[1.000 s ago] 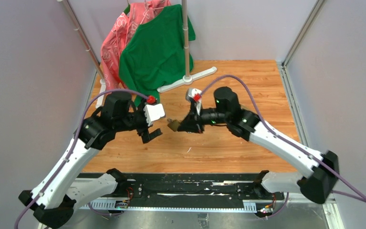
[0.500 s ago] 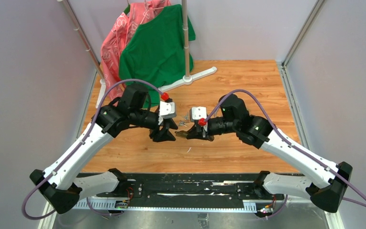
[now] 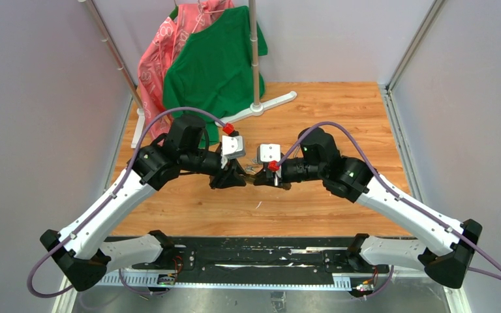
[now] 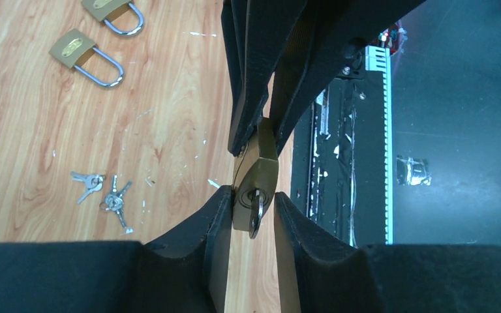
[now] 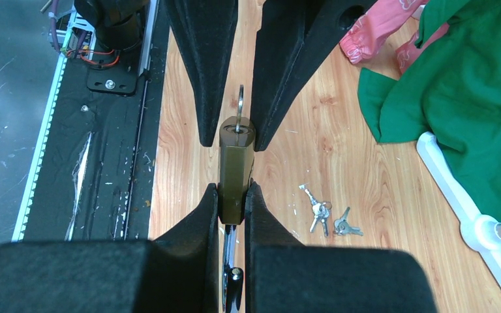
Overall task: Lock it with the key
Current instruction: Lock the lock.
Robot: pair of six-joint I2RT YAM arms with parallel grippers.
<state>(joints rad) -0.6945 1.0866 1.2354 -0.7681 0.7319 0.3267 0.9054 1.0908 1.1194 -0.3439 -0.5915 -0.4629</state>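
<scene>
My right gripper (image 5: 235, 189) is shut on a brass padlock (image 5: 236, 163) and holds it level above the wooden table, shackle end back between its fingers. A silvery key (image 4: 256, 212) sticks out of the keyhole in the padlock's (image 4: 256, 173) free end. My left gripper (image 4: 253, 197) faces it head-on, its jaws narrowed around that end. One left finger (image 4: 222, 208) touches the padlock's side. The other finger (image 4: 287, 215) stands a small gap away from the key. In the top view the two grippers (image 3: 238, 177) (image 3: 261, 179) meet tip to tip at mid-table.
Two more brass padlocks (image 4: 78, 52) (image 4: 112, 10) and two loose bunches of keys (image 4: 104, 195) (image 5: 329, 218) lie on the wood nearby. A green shirt (image 3: 215, 65) and pink cloth (image 3: 163, 52) hang on a rack with a white base (image 3: 258, 107) behind.
The arms came together at mid-table. My left gripper went from wide open to narrowed around the padlock's key end. The right gripper kept its grip on the padlock.
</scene>
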